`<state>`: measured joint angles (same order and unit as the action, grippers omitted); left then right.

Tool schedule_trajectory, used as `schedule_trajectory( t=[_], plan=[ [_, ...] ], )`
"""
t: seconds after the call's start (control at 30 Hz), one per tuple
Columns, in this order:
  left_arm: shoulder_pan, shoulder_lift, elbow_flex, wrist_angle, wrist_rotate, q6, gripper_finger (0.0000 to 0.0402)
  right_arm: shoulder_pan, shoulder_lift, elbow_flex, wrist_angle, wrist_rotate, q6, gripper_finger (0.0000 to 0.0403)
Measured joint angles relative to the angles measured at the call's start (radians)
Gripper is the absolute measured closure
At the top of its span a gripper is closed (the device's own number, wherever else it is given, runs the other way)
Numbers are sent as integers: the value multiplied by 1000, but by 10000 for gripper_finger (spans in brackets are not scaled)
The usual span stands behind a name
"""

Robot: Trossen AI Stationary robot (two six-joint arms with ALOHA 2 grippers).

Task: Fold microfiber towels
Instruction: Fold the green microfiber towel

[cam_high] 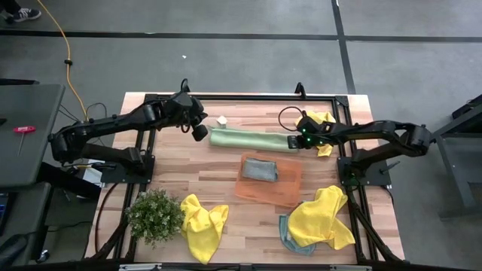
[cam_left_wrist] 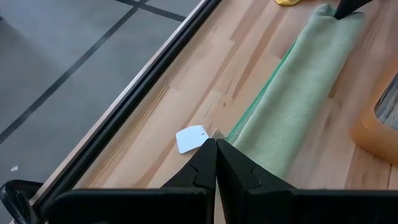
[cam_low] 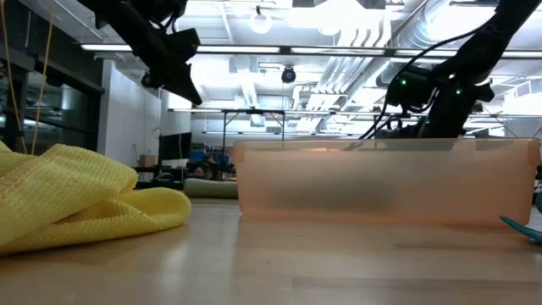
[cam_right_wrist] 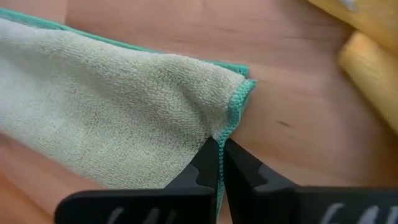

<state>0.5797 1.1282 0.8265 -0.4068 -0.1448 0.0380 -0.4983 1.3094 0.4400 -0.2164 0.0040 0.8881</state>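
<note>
Overhead view faces straight down on the bench (cam_high: 226,169); low view looks level across it; both wrist views, close, share the green towel (cam_left_wrist: 292,99).

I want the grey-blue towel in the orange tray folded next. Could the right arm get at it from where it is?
Probably yes. The right gripper is shut on the pale green towel just behind the orange tray, and the grey-blue towel lies uncovered in it. It would have to release the green one first.

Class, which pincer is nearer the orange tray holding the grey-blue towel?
Right. The right pincer, shut on the pale green towel, sits just beyond the orange tray; the left pincer is farther off.
</note>
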Motion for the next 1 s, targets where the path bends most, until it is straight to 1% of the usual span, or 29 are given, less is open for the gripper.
schedule_trajectory(
  t=[0.13,0.27,0.47,0.63,0.83,0.93,1.0],
  plan=[
    [2,0,0,2,-7,0,401,1,-39,0,-64,7,-19,403],
    [1,5,0,3,-82,3,401,1,-82,0,-126,14,-41,403],
    [-15,48,0,-35,-114,69,401,1,-160,0,-169,15,-44,403],
    [-26,149,0,-79,-137,36,401,1,-207,0,-200,20,-34,403],
    [-39,300,-1,-147,-146,-3,402,1,-217,10,-194,21,-31,403],
    [-50,366,-1,-135,-149,-8,401,1,-214,41,-191,22,-40,403],
    [-56,403,-1,-89,-147,-8,402,1,-214,64,-191,24,-63,403]
  ],
)
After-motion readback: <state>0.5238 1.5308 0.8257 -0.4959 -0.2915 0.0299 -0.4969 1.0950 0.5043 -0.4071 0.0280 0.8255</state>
